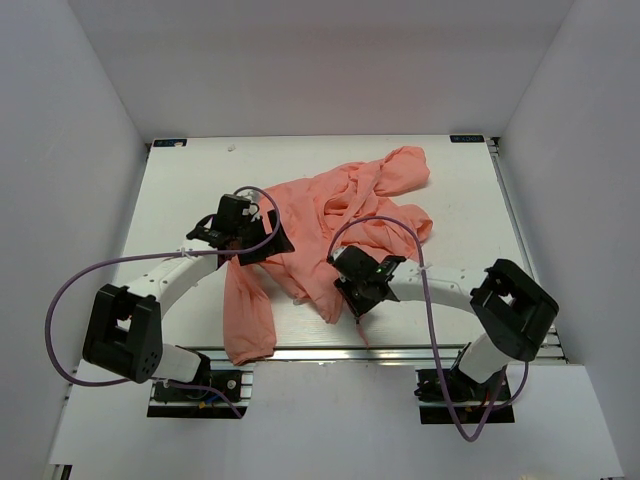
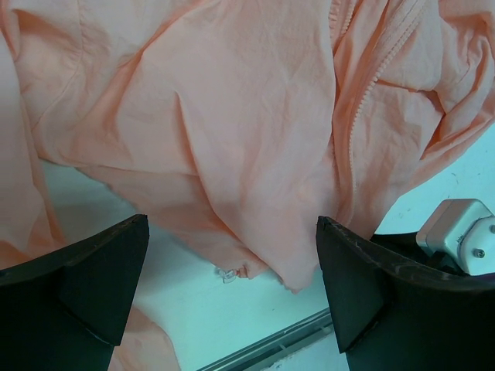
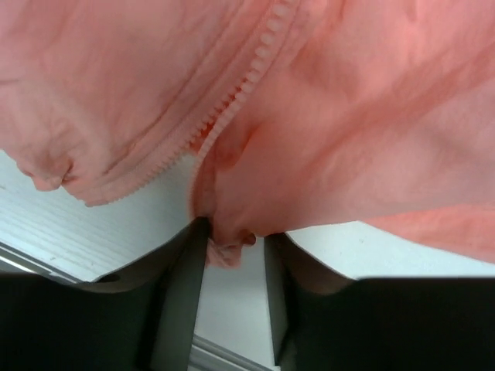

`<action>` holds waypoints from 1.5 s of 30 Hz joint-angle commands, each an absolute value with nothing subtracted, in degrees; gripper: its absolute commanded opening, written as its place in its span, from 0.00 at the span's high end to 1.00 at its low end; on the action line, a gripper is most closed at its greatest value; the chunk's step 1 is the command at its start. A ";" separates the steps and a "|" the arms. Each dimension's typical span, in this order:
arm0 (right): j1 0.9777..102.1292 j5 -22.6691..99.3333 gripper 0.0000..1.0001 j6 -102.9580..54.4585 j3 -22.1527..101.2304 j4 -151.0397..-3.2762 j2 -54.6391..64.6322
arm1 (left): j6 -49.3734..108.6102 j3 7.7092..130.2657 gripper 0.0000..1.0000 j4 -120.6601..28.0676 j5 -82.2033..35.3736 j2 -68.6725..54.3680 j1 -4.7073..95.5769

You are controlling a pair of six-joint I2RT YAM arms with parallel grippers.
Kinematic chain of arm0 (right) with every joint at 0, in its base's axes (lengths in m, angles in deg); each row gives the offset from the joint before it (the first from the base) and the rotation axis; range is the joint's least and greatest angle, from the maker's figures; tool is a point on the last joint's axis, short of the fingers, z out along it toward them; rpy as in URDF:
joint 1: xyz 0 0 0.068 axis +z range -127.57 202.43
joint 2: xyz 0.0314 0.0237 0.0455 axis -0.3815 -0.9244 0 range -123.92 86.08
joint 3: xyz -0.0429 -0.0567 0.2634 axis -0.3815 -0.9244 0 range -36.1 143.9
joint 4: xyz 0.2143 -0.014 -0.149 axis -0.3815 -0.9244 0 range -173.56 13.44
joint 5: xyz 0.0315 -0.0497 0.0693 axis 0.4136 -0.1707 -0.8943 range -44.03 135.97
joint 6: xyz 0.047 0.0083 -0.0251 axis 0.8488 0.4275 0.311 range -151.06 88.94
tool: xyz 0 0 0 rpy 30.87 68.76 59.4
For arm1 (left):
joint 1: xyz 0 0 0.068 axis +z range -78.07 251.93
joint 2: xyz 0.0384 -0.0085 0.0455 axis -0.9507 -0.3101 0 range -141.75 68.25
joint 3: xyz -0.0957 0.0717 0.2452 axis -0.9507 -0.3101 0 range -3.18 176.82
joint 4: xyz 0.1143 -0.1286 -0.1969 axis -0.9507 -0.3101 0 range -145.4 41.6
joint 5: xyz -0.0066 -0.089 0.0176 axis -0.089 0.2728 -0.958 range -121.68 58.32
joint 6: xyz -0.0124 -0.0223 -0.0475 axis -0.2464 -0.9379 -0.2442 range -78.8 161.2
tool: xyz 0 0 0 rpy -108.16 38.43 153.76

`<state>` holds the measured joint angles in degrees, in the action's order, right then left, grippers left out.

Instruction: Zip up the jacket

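Salmon-pink, wrinkled fabric jacket [image 1: 320,215], crumpled at the centre of the white counter [image 1: 190,190], one sleeve trailing to 7 o'clock. At its 5 o'clock hem, the right gripper [image 3: 236,241] has its jaws half-narrowed around a fold beside the zipper teeth [image 3: 246,77]; whether it grips the fold cannot be told. At 9 o'clock, the left gripper [image 2: 232,259] is spread wide.

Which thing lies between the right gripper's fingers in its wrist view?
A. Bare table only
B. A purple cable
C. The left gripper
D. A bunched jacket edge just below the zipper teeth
D: the right wrist view shows a bunched edge of the jacket, just below its zipper teeth, sitting between the fingers of the right gripper.
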<state>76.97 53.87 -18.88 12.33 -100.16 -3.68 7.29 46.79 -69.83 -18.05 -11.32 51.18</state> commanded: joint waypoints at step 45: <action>62.07 54.06 1.00 1.98 3.28 -103.64 24.20 | 4.64 58.78 0.09 -82.15 -30.26 -28.68 20.17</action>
